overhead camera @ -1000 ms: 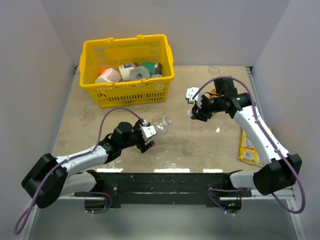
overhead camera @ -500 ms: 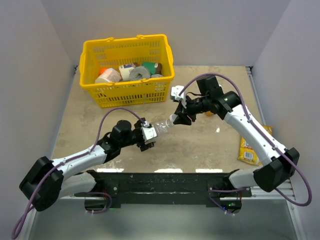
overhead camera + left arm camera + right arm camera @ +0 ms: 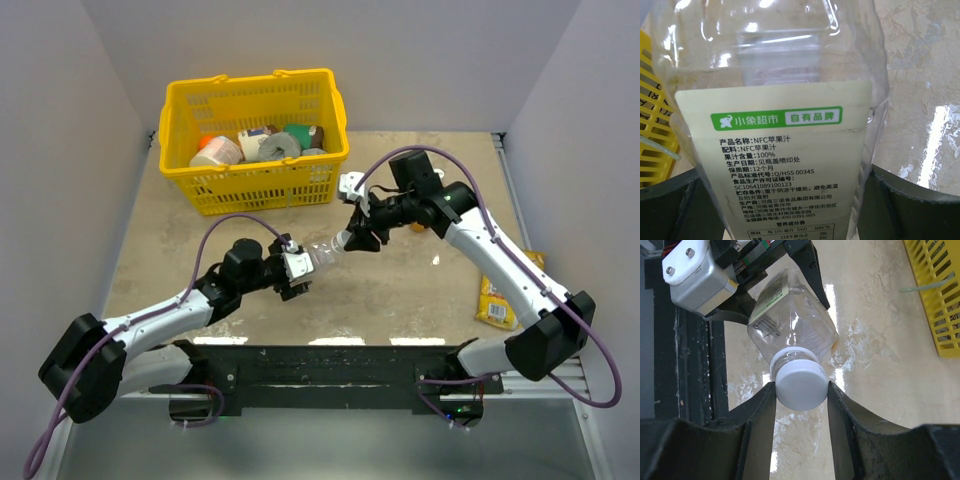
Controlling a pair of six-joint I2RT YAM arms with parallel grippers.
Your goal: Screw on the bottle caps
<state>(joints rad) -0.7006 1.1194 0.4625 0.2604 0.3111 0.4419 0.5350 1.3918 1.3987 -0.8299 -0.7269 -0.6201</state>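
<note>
clear bottle (image 3: 322, 252) lies nearly on its side over the middle of the desk (image 3: 400, 300), its neck pointing toward the right arm (image 3: 500, 260). the left arm (image 3: 170, 315) reaches in from the near left, and the left arm's jaws are clenched on the bottle's lower body. in the left wrist view the dark fingers (image 3: 670, 210) press in at both sides of the bottle (image 3: 775, 75), which carries a pale label (image 3: 780, 165) with a green banner and small chinese print. the bottle looks empty, and the desk shows through it.

a white cap (image 3: 801, 386) sits on the bottle's neck, and the right arm's jaws are closed on that cap. in the right wrist view each dark finger (image 3: 757, 425) touches one side of the cap's rim, and the bottle (image 3: 790, 325) runs away from the camera toward the left arm's jaws. how far the cap is threaded on cannot be told. from above, the cap is mostly hidden by the right arm's jaws.

a yellow basket (image 3: 250, 85) stands at the far left of the desk, just behind the bottle. it holds a white-topped orange tub (image 3: 215, 152), a white roll (image 3: 281, 146) and other small items. a yellow snack packet (image 3: 500, 295) lies flat by the right edge of the desk, partly under the right arm.
</note>
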